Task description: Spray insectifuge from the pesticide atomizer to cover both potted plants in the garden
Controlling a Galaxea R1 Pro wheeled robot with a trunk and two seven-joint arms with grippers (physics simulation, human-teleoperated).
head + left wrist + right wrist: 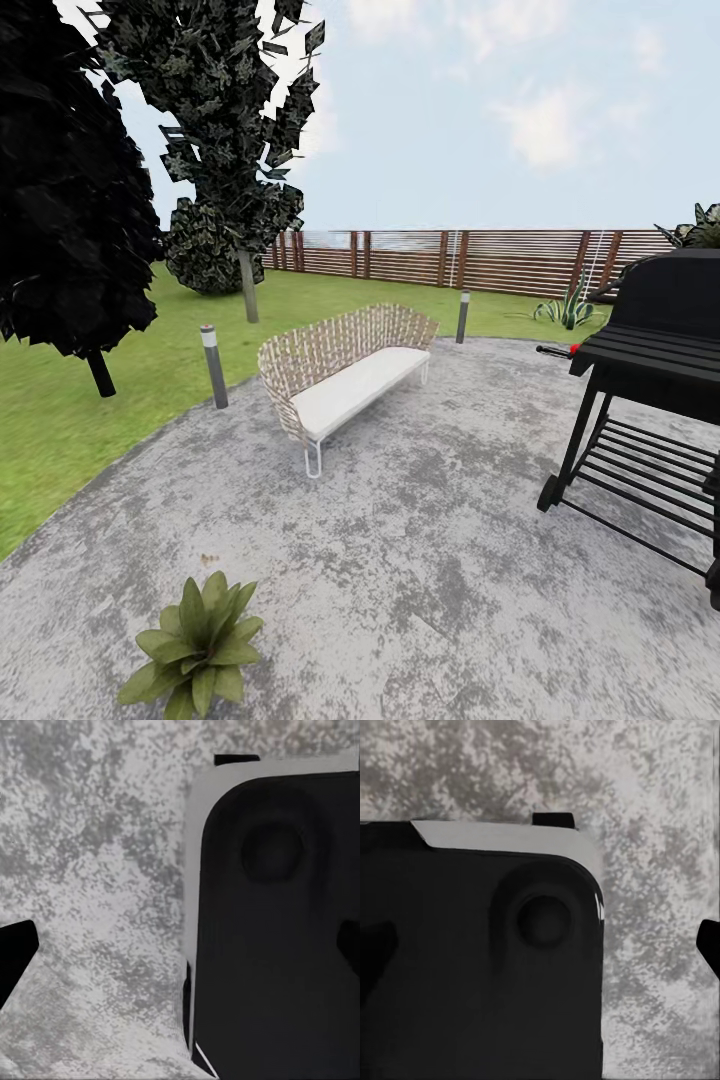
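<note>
One potted plant [198, 648], a low rosette of broad green leaves, sits on the paving at the near left of the head view. A slim dark thing with a red dot [560, 350] pokes out at the grill's left shelf edge. It may be the pesticide atomizer, but it is too small to tell. In the left wrist view my left gripper [180, 949] is open, its dark fingertips [13, 954] far apart over paving and a dark part of my own body. My right gripper [540, 945] is open in the same way, holding nothing.
A wicker bench [345, 370] with a white seat stands mid-view. A black grill [650, 380] is at the right. Two short bollards [213, 365] edge the grey paving, with lawn, dark trees [70, 200] and a wooden fence [450, 258] beyond. A spiky plant [568, 310] grows by the fence.
</note>
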